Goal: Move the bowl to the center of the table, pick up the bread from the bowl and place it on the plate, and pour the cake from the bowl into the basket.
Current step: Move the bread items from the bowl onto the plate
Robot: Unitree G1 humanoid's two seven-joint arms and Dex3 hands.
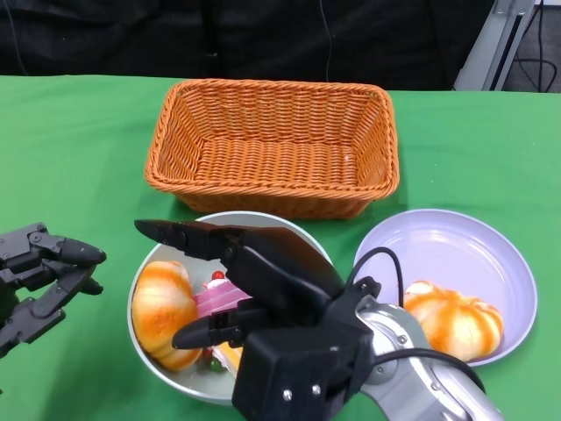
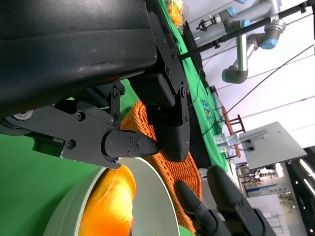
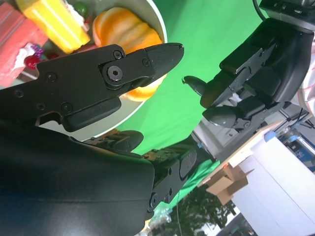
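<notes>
Judging by its puffed, glazed look, the bread point(image 1: 162, 311) lying at 9 o'clock inside the bowl point(image 1: 289, 230) should be light, soft and easily dented, best taken across its rounded sides. Spread wide and holding nothing, the right hand point(image 1: 237, 285) hovers over the bowl at desk centre, 6 o'clock of the basket point(image 1: 273, 145). Shut and empty too, the left hand point(image 1: 44, 276) waits just beside the bowl at 9 o'clock.

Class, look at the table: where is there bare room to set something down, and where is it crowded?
Bare cloth lies left of the basket, above the left hand, and right of the basket above the plate. The basket is empty too. It is crowded at the bowl, under the right hand.
</notes>
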